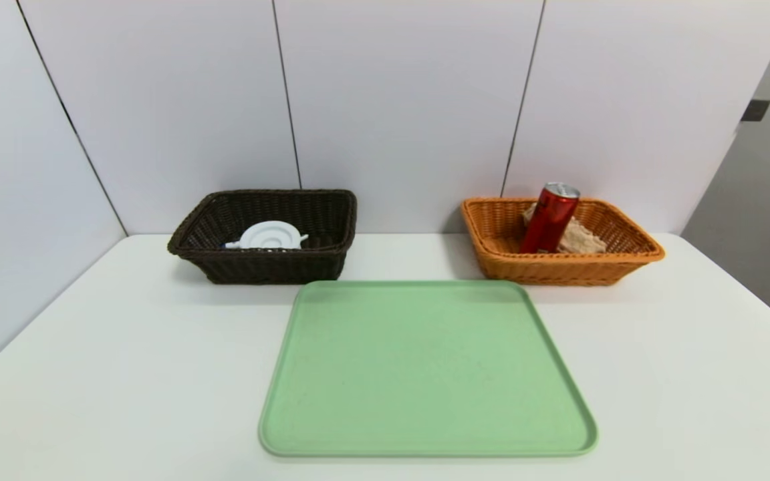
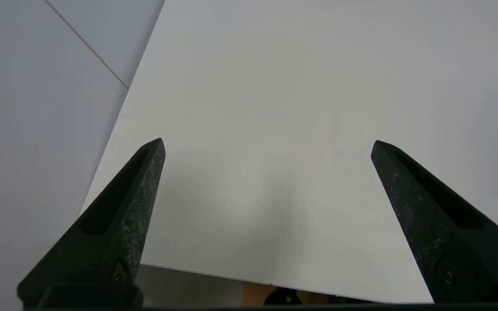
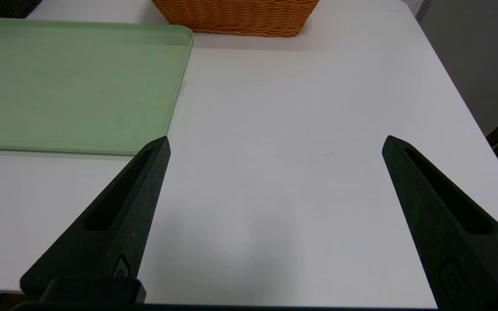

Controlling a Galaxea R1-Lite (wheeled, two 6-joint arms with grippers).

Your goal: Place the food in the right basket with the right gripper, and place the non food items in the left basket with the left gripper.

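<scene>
A dark brown left basket at the back holds a white round item. The orange right basket holds a red can leaning on a tan wrapped food item. Neither arm shows in the head view. My left gripper hangs open over bare table near the front left edge, nothing between its fingers. Open too, my right gripper hovers over the table right of the green tray, well short of the orange basket.
A green tray lies in the middle of the white table, with nothing on it. Grey wall panels close off the back and left. The table's right edge drops away beside my right gripper.
</scene>
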